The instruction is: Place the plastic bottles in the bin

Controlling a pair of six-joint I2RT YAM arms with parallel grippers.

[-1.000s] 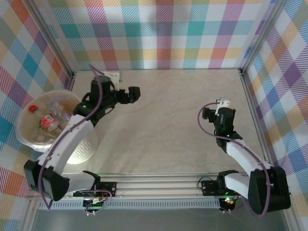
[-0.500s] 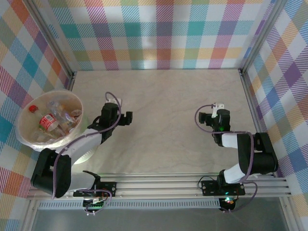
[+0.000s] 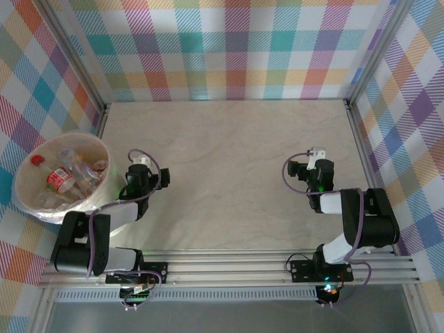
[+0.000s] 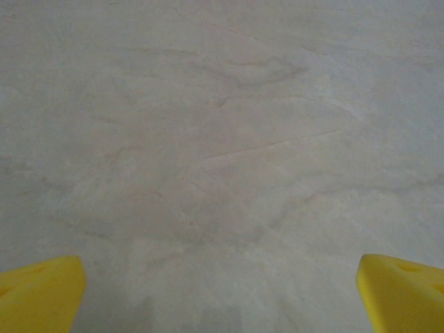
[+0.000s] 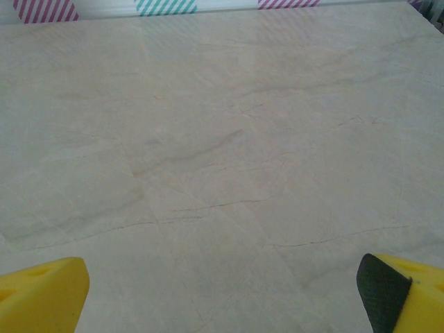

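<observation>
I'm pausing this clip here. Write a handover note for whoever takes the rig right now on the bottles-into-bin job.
Left tool: open, empty, low over the bare table.
Right tool: open, empty, arm folded near its base.
Plastic bottles: every one I can see lies inside the bin, at the left of the scene.
Done: the sorting looks finished.
Left: probably nothing; just check the spots hidden under the arms.
</observation>
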